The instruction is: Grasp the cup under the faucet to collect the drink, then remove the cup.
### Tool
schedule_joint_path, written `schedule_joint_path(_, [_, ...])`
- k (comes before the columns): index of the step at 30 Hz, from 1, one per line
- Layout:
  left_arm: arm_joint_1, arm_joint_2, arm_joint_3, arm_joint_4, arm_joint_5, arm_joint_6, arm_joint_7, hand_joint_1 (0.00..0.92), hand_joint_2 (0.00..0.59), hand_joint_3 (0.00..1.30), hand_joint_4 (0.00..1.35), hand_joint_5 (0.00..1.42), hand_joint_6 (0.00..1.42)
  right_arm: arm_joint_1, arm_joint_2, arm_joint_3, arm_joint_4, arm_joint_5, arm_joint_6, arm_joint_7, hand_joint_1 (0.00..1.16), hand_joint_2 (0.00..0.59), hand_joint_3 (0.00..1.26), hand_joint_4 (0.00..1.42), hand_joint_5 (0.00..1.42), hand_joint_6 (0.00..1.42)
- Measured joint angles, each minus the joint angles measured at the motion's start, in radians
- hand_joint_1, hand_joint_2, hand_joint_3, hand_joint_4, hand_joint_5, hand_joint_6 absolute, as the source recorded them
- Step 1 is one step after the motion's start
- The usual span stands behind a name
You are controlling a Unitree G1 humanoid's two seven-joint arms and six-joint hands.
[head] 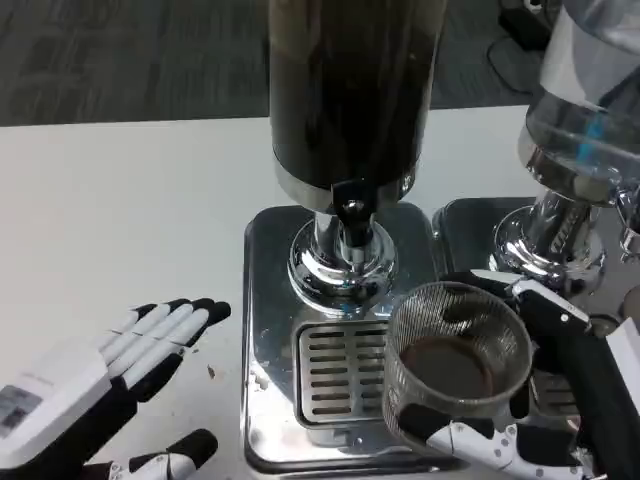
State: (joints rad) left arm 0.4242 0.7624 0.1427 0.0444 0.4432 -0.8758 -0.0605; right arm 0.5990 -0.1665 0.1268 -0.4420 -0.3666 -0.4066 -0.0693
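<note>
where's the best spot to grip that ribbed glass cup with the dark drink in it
Grip the cup around its ribbed side wall, coming from its right, as the right hand does now. It stands upright with an open mouth and holds dark liquid, so a sideways wrap probably keeps it level. The dispenser's faucet and base crowd the back and left.

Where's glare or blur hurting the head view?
Head view: bright ceiling-light glare on the chrome base and the faucet collar; the dark dispenser tank shows almost no detail; the ribbed cup in the right robot hand looks slightly soft.
</note>
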Motion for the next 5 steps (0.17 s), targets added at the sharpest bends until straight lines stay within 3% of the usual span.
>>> schedule_joint_path(5, [0.008, -0.018, 0.001, -0.028, 0.000, 0.017, -0.001, 0.000, 0.291, 0.00, 0.00, 0.00, 0.00, 0.000, -0.001, -0.005, 0.000, 0.007, 0.000, 0.011, 0.92, 0.159, 0.48, 0.59, 0.83, 1.22])
